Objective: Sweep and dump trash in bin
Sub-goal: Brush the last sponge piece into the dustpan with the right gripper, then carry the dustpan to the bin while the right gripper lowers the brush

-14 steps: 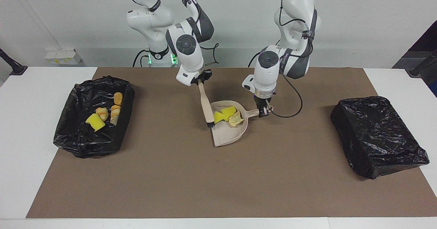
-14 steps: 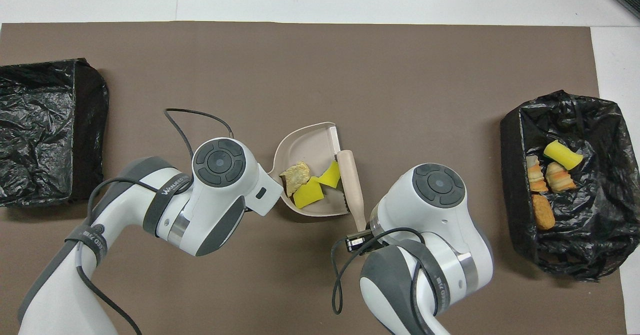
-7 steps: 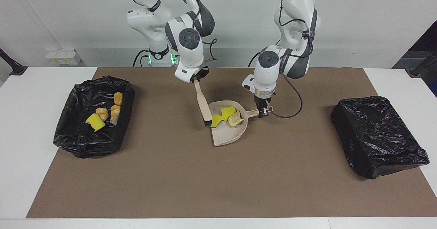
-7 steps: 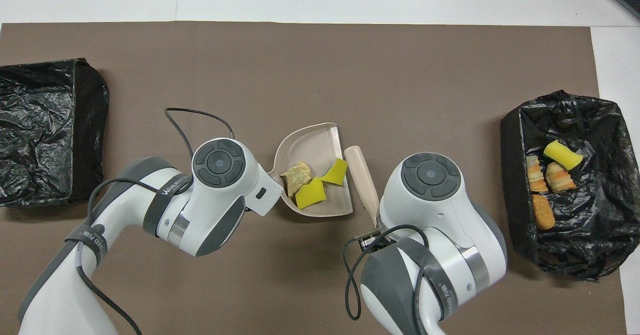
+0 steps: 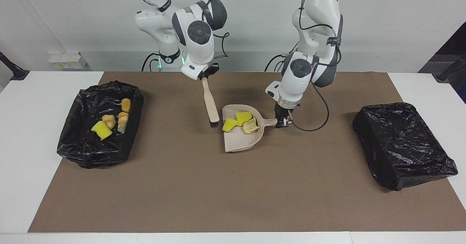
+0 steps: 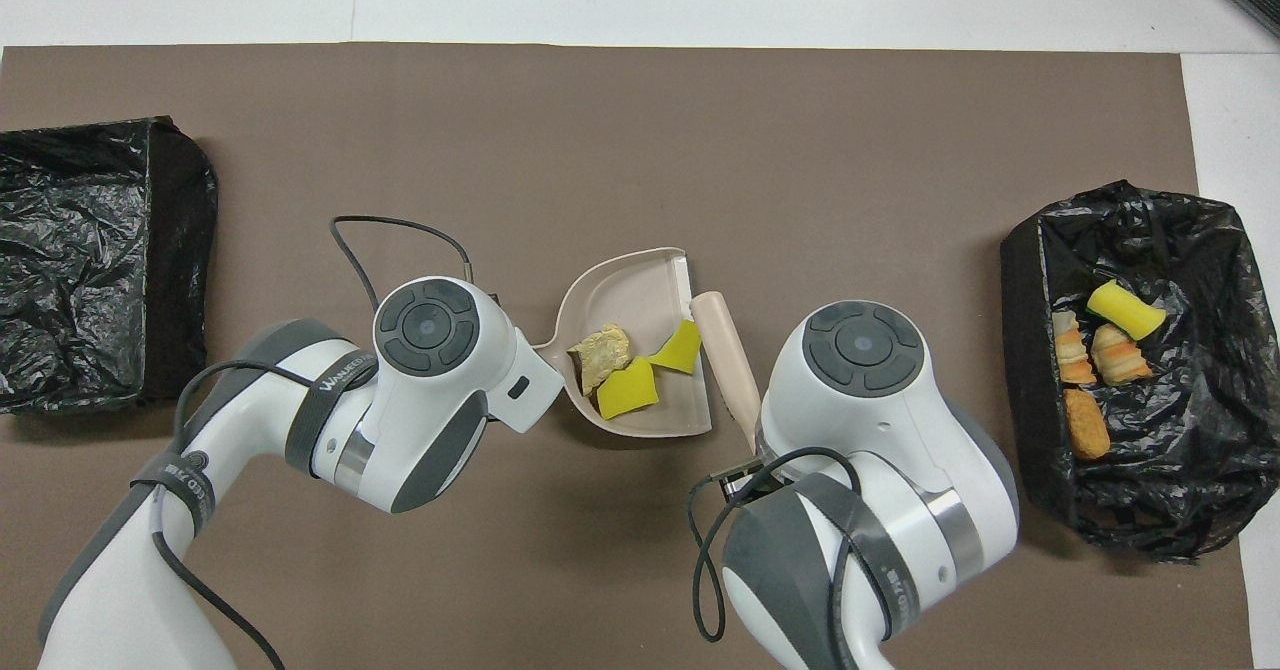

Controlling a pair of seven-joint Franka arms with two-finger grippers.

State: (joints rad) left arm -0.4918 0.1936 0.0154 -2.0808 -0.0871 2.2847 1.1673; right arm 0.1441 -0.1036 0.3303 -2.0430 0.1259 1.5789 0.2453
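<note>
The only writing to be made out is a grey band on the left arm's forearm, which seems to read "WANEED" in the overhead view (the rest is too small to tell). A brown mat point(image 5: 233, 185) covers the table, with a black-lined bin point(image 5: 69, 145) at the right arm's end and a second black-bagged bin point(image 5: 404, 145) at the left arm's end. The left gripper point(image 5: 282, 122) is clamped on the handle of a beige dustpan point(image 5: 240, 142) at mid-mat, and the pan carries two yellow sponge chunks point(image 5: 236, 121) and one tan scrap point(image 5: 251, 126), just beside that gripper. The right gripper point(image 5: 205, 75) is clenched on the handle of a brush point(image 5: 210, 103), bristles down beside the pan's open edge, apart from the trash. Four more scraps point(image 5: 113, 122) lie in the bin at the right arm's end.
</note>
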